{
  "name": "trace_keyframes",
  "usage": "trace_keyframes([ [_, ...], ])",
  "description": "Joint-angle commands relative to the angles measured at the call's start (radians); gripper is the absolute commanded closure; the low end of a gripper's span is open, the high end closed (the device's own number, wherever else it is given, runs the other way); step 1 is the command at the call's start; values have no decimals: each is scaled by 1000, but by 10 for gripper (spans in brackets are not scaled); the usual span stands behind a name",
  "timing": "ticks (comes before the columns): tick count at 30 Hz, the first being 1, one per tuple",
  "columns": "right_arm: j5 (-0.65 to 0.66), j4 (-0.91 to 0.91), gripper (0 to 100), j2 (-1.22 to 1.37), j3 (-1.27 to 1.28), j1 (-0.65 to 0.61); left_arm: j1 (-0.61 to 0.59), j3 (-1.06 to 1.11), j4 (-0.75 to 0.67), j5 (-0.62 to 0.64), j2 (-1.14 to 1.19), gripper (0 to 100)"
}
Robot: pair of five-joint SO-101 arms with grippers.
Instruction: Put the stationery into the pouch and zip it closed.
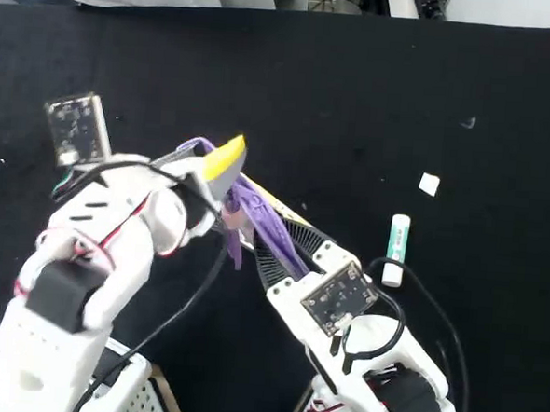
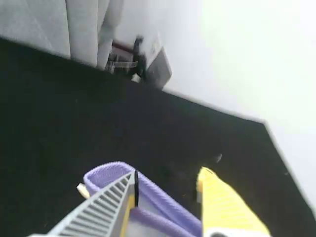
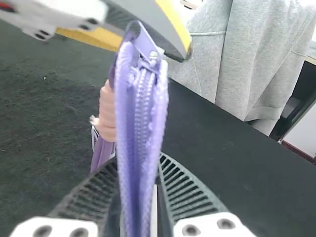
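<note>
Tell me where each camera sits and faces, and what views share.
High view: above the table, looking down on the left tool, the right tool and the pouch between.
Left wrist view: on the left wrist, facing the table's far edge past its own tool.
Right wrist view: on the right wrist, facing along its own tool, shut on the pouch.
All three show the pouch.

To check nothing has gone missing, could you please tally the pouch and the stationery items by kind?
pouch: 1
glue stick: 1
small white block: 1
yellow pen or pencil: 1
Total: 4
A peach-coloured shape beside the pouch is too unclear to count.
</note>
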Motion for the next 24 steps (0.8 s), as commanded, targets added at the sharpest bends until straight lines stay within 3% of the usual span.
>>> trace_keyframes([
  [1,9,-8,987,-87,5,-2,-2,-8,-14,-6,-114,762],
  [4,9,-8,987,-87,5,-2,-50,-15,-14,-49,-184,758],
  [11,9,-12,987,-88,-19,81,-315,30,-12,-63,-175,757],
  [18,9,-8,988,-87,-73,218,-328,127,-31,-72,-58,757],
  [24,9,-3,988,-85,-125,301,-285,277,-161,-250,2,759],
])
